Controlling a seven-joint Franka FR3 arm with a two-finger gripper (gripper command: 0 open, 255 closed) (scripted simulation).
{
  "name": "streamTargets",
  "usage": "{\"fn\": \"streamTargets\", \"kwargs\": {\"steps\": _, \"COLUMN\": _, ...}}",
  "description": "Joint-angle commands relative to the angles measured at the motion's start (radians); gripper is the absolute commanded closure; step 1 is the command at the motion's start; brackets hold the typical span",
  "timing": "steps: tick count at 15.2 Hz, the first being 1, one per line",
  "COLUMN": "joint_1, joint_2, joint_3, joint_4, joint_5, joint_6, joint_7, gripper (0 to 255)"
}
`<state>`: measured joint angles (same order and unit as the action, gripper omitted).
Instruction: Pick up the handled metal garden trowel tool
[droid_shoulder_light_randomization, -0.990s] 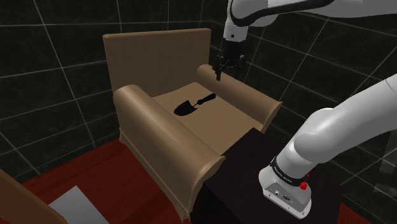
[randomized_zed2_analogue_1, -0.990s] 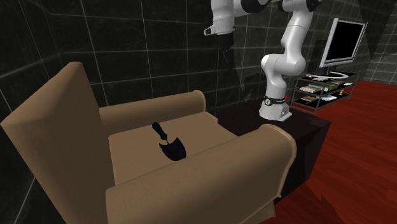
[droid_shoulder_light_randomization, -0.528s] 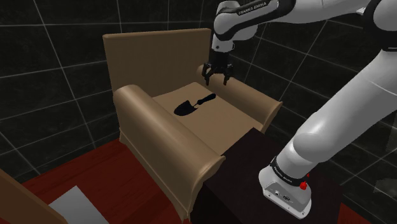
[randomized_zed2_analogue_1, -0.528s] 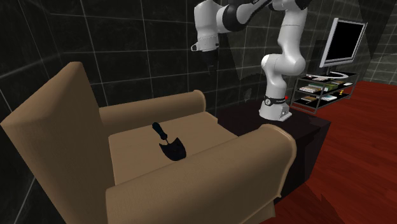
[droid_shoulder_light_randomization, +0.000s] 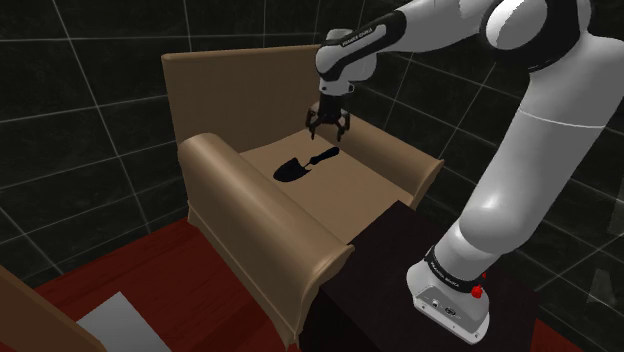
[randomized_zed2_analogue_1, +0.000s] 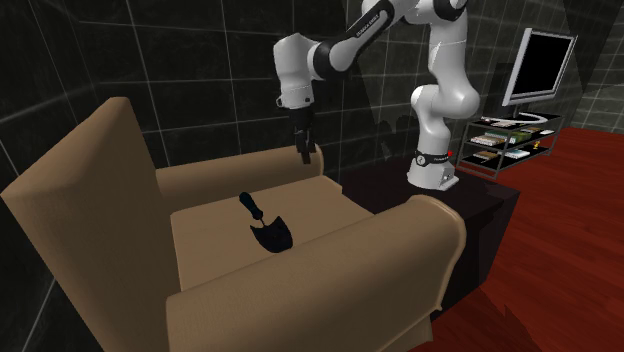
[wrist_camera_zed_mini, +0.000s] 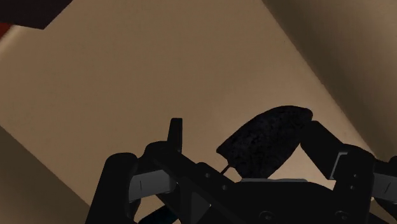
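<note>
A black trowel (droid_shoulder_light_randomization: 304, 165) lies flat on the seat of a tan armchair (droid_shoulder_light_randomization: 262, 228), its blade toward the shoulder view's left and its handle toward the right. In the second exterior view the trowel (randomized_zed2_analogue_1: 268, 228) rests mid-seat with the blade nearest the camera. My gripper (droid_shoulder_light_randomization: 327, 129) hangs open just above the handle end, pointing down, touching nothing. From the second exterior view the gripper (randomized_zed2_analogue_1: 302, 155) is near the far armrest. In the wrist view the gripper (wrist_camera_zed_mini: 248, 132) has its fingers apart, and the trowel's dark rounded blade (wrist_camera_zed_mini: 267, 143) shows between them over the tan cushion.
The armchair's backrest (droid_shoulder_light_randomization: 240, 85) and two rolled armrests (droid_shoulder_light_randomization: 390, 150) enclose the seat. My dark stand (droid_shoulder_light_randomization: 400, 260) stands beside the chair on a red floor (droid_shoulder_light_randomization: 150, 290). A screen (randomized_zed2_analogue_1: 540, 65) and low shelf (randomized_zed2_analogue_1: 510, 135) stand behind it. Dark tiled walls surround.
The arm has swung down and toward the shoulder view's left, bringing the gripper from above the far armrest to just over the trowel's handle. The fingers stayed open; the trowel has not moved.
</note>
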<state>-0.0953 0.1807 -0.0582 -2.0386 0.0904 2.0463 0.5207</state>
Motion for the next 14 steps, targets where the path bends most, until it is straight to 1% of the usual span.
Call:
{"fn": "streamTargets", "kwargs": {"steps": 1, "joint_1": -0.007, "joint_2": 0.073, "joint_3": -0.006, "joint_4": 0.050, "joint_5": 0.013, "joint_6": 0.021, "joint_7": 0.023, "gripper": 0}}
{"fn": "streamTargets", "kwargs": {"steps": 8, "joint_1": -0.044, "joint_2": 0.331, "joint_3": -0.030, "joint_4": 0.264, "joint_5": 0.064, "joint_6": 0.056, "joint_7": 0.086, "gripper": 0}}
{"fn": "streamTargets", "kwargs": {"steps": 14, "joint_1": -0.089, "joint_2": 0.559, "joint_3": -0.045, "joint_4": 0.493, "joint_5": 0.108, "joint_6": 0.047, "joint_7": 0.143, "gripper": 0}}
